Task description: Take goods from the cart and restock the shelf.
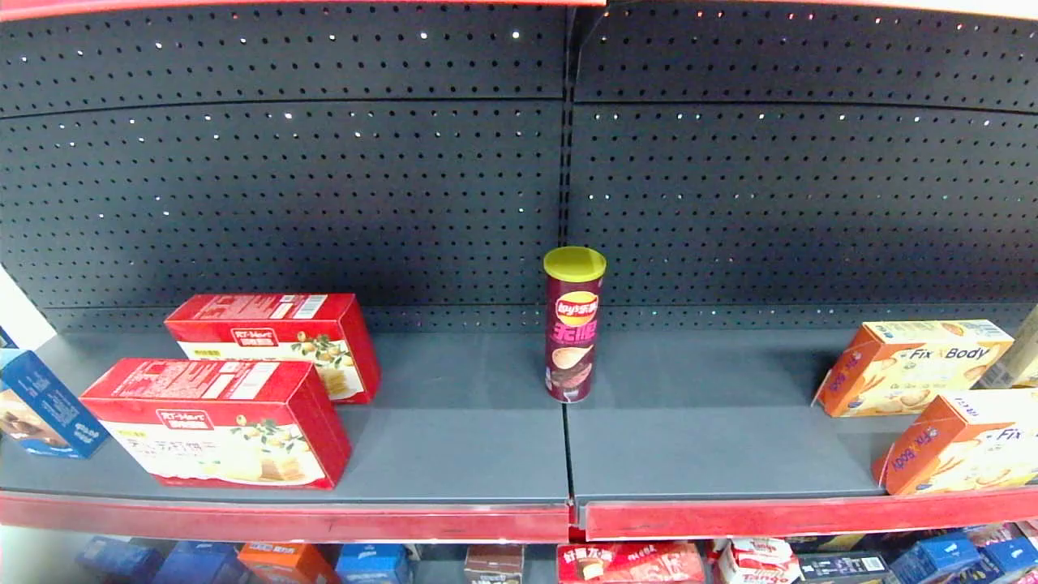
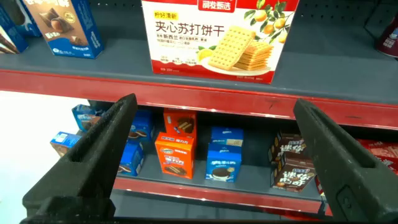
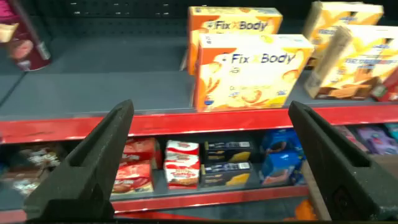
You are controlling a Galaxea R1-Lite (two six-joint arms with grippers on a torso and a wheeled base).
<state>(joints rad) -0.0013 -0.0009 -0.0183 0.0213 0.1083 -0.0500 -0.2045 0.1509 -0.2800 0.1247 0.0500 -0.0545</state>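
A maroon chips can (image 1: pixel 573 324) with a yellow lid stands upright in the middle of the grey shelf (image 1: pixel 454 438); it also shows at the edge of the right wrist view as the chips can (image 3: pixel 22 37). Two red biscuit boxes (image 1: pixel 235 422) lie on the shelf's left part, and the front one is the red biscuit box (image 2: pixel 217 37). Orange cracker boxes (image 1: pixel 912 369) sit at the right, seen closer as orange cracker boxes (image 3: pixel 249 71). My left gripper (image 2: pixel 214 168) hangs open below the shelf's red front edge. My right gripper (image 3: pixel 211 165) is open too, in front of the orange boxes.
A blue box (image 1: pixel 49 405) leans at the shelf's far left. The lower shelf (image 2: pixel 217 186) holds several blue, orange and brown snack boxes. Black perforated back panels (image 1: pixel 519 178) rise behind the shelf. Bare shelf surface lies on both sides of the can.
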